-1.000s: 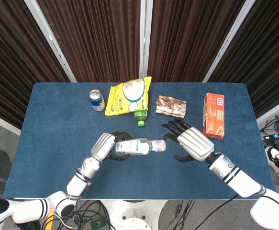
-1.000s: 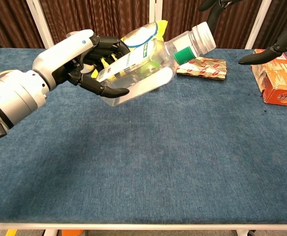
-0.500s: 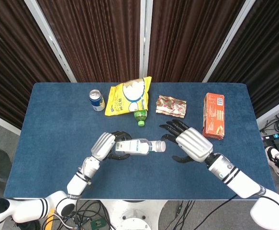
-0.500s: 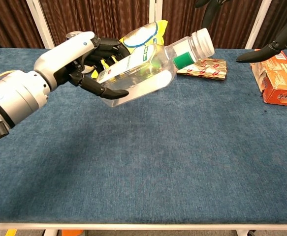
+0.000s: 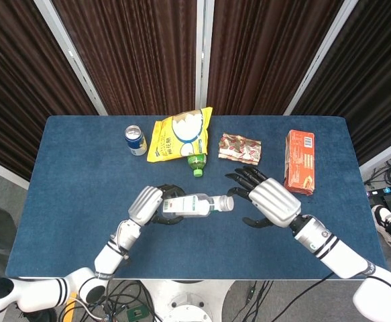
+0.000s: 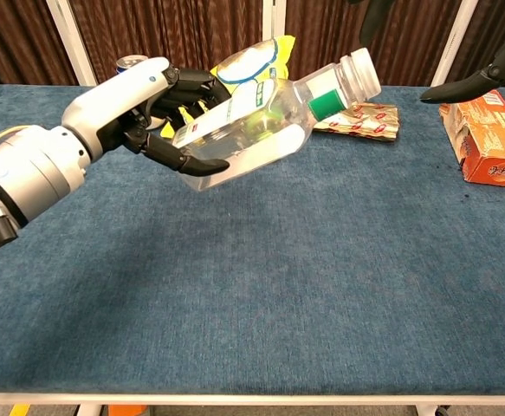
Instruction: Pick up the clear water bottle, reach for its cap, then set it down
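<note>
My left hand (image 5: 148,203) (image 6: 152,108) grips the clear water bottle (image 5: 196,204) (image 6: 261,121) around its body and holds it above the blue table (image 5: 74,174), lying nearly on its side. The white cap (image 5: 227,202) (image 6: 362,74) points toward my right hand (image 5: 269,201). That hand hovers just right of the cap with its fingers spread, holding nothing and apart from the cap. In the chest view only its dark fingertips (image 6: 456,87) show at the top right.
At the back of the table stand a drink can (image 5: 135,140), a yellow snack bag (image 5: 179,133), a green-capped bottle (image 5: 196,164), a foil snack packet (image 5: 241,148) and an orange box (image 5: 300,161) on the right.
The bottle and left hand have barely shifted. My right hand drifted slightly toward the cap and back; it still holds nothing.
</note>
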